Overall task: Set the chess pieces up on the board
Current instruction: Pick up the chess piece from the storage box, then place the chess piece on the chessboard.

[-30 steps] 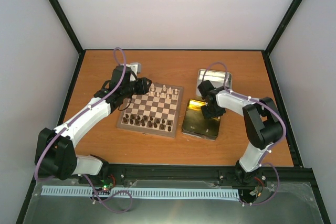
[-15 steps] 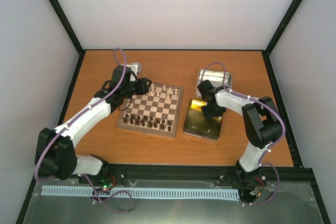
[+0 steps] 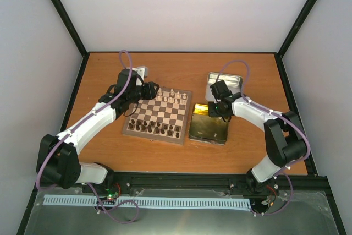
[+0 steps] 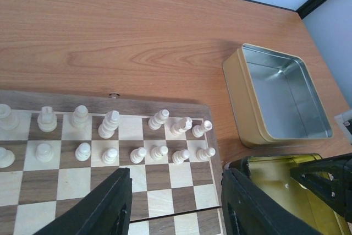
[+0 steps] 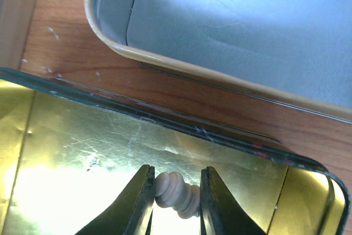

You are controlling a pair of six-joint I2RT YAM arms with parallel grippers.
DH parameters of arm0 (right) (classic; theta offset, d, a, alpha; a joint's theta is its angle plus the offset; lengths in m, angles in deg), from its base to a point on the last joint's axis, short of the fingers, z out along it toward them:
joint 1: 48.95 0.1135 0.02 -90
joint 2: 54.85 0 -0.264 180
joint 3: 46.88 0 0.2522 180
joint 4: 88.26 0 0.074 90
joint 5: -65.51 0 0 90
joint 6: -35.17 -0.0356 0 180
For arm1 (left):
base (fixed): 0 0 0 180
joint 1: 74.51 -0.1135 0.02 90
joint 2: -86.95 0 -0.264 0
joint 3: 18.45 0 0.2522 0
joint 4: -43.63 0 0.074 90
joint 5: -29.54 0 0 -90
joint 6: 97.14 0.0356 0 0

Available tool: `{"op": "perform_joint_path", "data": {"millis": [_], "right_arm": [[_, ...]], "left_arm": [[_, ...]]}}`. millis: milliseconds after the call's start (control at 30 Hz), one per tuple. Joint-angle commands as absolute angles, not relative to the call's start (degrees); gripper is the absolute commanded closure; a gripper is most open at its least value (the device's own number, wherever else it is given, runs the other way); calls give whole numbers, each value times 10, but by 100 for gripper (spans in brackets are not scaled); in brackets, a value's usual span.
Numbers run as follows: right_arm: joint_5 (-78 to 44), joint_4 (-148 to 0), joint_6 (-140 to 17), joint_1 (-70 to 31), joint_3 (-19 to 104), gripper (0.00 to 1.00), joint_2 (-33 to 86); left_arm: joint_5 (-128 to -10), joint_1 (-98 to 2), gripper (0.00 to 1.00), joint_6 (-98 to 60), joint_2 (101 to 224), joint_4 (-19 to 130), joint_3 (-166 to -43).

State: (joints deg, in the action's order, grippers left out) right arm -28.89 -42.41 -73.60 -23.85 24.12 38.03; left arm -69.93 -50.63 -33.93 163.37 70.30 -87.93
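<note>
The board (image 3: 163, 115) lies mid-table with cream-white chess pieces (image 3: 169, 96) in two rows along its far edge (image 4: 110, 125). Dark brown pieces (image 3: 154, 128) fill its near rows. My left gripper (image 4: 173, 202) hovers open above the board's (image 4: 44, 174) far rows with nothing between its fingers; in the top view it (image 3: 154, 88) sits at the board's far left corner. My right gripper (image 5: 176, 196) is shut on one cream-white chess piece (image 5: 177, 192), held crosswise over the far end of the gold tin (image 5: 110, 147). From above, that gripper (image 3: 213, 110) is at the tin's far edge.
The gold tin (image 3: 209, 129) sits just right of the board. The silver tin lies behind it, close to my right wrist (image 5: 236, 20) (image 4: 286, 100). Black frame posts and white walls surround the wooden table (image 3: 181, 70).
My right gripper has closed on a cream-white piece inside the gold tin and moved toward the tin's far edge; its elbow swung right. The tin shifted slightly. The left arm has not moved.
</note>
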Motion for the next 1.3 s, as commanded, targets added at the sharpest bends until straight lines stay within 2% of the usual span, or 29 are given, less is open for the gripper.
{"op": "perform_joint_path", "data": {"millis": [0, 200, 433, 533, 900, 1067, 1267], "right_arm": [[-268, -519, -801, -239, 200, 86, 320], [-177, -624, -878, -239, 144, 86, 246], [-29, -796, -1082, -229, 81, 86, 231], [-2, -860, -1158, -216, 70, 86, 233], [57, -992, -1312, -181, 73, 85, 279], [71, -1008, -1327, -166, 82, 84, 294], [79, -1014, -1328, -159, 89, 84, 302]], "left_arm": [[-733, -506, 54, -325, 1620, 669, -872], [-834, -502, 50, -329, 1619, 595, -833], [-924, -462, 41, -351, 1632, 437, -764], [-955, -455, 37, -366, 1644, 366, -730], [-1040, -448, 37, -372, 1703, 268, -686], [-1057, -447, 41, -386, 1730, 266, -706], [-1066, -447, 61, -391, 1749, 271, -717]]}}
